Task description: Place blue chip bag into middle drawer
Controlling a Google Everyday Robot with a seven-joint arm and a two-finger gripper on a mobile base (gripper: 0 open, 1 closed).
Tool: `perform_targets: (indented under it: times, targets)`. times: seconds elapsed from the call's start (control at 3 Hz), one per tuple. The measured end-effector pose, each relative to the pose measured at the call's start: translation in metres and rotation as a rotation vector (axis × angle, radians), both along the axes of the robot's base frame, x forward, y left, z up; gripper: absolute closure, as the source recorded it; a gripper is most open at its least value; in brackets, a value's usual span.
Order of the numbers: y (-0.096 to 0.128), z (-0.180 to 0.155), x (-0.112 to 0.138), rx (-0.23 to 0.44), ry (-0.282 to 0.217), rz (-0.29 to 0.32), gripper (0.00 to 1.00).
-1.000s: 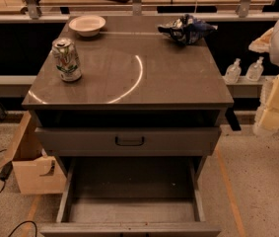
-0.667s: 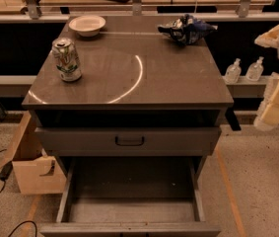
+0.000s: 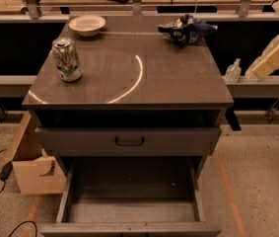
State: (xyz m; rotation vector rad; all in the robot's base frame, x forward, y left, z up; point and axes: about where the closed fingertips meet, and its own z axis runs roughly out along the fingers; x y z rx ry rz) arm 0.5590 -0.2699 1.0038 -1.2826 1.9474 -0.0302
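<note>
The camera view looks down on a grey cabinet standing on a speckled floor (image 3: 257, 191), with a long wooden bench (image 3: 129, 1) running across the far side. The cabinet's dark, glossy tabletop (image 3: 168, 78) carries a curved streak of reflected light.

On the far right corner of the tabletop lies the blue chip bag (image 3: 186, 28), crumpled and on its side, close to the far edge. At the far left sits a shallow white bowl (image 3: 87, 24). Nearer on the left stands a silver-green soda can (image 3: 66, 59), upright and well apart from the bag.

Under the tabletop is a dark open gap, then a grey drawer front (image 3: 129, 141) with a black loop handle at its middle. Below that, the middle drawer (image 3: 129, 209) is pulled out toward the near side, its flat grey floor bare between slanted side rails.

The cream claw (image 3: 269, 63) hangs at the far right edge, off to the side of the cabinet and well apart from the bag, holding nothing that can be seen. It is spread fully open.

A small clear pump bottle (image 3: 233, 70) stands just left of the claw, on the ledge beyond the cabinet. On the floor to the left sits a brown cardboard box (image 3: 33, 167) with black cables beside it.
</note>
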Motion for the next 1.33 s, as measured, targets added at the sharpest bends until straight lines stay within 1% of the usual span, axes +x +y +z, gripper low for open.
perform_targets:
  times: [0.33,0.67,1.0,1.33]
  targets:
    - [-0.002,0.004,0.015,0.027,-0.032,-0.009,0.00]
    - [-0.002,0.004,0.015,0.027,-0.031,-0.009,0.00]
    - [0.002,0.002,0.021,0.048,-0.058,-0.025,0.00]
    - [0.004,-0.013,0.053,0.131,-0.125,-0.045,0.00]
